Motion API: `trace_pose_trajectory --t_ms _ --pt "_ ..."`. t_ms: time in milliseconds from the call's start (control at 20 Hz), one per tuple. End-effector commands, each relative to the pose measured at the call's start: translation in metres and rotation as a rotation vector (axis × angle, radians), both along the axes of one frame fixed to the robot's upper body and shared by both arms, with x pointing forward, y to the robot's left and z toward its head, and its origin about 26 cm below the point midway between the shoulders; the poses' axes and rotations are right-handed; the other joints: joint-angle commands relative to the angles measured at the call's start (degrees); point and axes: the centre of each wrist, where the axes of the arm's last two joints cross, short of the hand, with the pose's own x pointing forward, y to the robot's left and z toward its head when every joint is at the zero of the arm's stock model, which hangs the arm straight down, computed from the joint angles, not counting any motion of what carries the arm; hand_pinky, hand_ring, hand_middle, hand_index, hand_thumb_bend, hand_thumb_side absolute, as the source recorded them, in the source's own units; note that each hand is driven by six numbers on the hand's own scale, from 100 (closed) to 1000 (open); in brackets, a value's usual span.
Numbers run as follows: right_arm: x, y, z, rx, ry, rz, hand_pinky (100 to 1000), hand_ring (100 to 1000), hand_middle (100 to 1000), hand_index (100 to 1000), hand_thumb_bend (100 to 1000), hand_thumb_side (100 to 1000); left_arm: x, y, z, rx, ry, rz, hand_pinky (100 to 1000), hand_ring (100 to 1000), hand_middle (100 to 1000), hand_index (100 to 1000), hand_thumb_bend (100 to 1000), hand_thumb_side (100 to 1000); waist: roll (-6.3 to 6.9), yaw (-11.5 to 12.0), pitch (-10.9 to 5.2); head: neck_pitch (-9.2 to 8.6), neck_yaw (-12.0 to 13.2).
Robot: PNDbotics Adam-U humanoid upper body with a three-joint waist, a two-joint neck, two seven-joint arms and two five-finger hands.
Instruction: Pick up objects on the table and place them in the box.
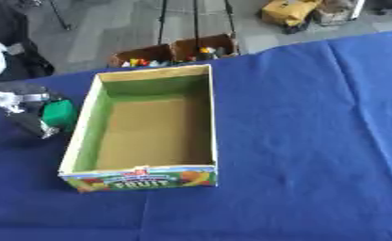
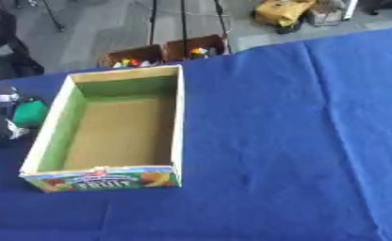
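Note:
An open cardboard box (image 1: 213,123) with a green inner lining and a fruit label on its front stands on the blue tablecloth, left of centre; nothing lies inside it. Just outside its left wall my left hand (image 1: 28,117) holds a green object (image 1: 60,114), with fingers curled around it. The object is close to the box's left wall, a little above the cloth. My right hand shows in neither view.
Blue cloth (image 1: 314,141) covers the table, with a wide bare stretch to the right of the box. Beyond the far table edge, two brown boxes (image 1: 176,52) with small colourful items stand on the floor, and a yellow bag (image 1: 288,10) lies farther back.

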Motion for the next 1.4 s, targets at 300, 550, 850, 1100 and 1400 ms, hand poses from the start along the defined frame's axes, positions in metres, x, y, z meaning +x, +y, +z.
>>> trace_pose_trajectory --t_ms 300,550,850,1100,1400 --pt "-0.006 -0.003 0.007 -0.007 -0.027 -0.011 725 721 476 736 245 834 -0.007 0.010 0.013 0.035 -0.062 0.051 398 513 541 687 100 413 -0.30 0.1 -1.88 -0.49 0.4" --pt "-0.006 -0.003 0.005 -0.001 -0.020 -0.015 725 721 478 736 233 823 -0.007 0.011 0.016 0.032 -0.076 0.059 394 509 537 677 100 424 -0.34 0.4 -2.55 0.19 0.5" --pt "-0.005 -0.003 -0.001 0.014 0.000 -0.018 725 721 482 735 199 798 -0.011 0.009 0.025 -0.001 -0.092 0.026 375 498 529 674 100 434 -0.48 1.5 -4.35 1.64 -0.1" --pt "-0.005 -0.002 -0.007 0.034 0.016 -0.017 722 719 488 734 154 780 -0.017 0.004 0.036 -0.026 -0.120 -0.033 365 492 525 673 100 402 -0.85 2.4 -6.74 2.87 -1.4" --pt "-0.004 0.002 -0.014 0.054 0.035 -0.009 719 716 494 733 108 763 -0.027 -0.015 0.054 -0.031 -0.170 -0.155 352 484 519 668 100 368 -1.20 3.7 -9.48 4.52 -2.9"
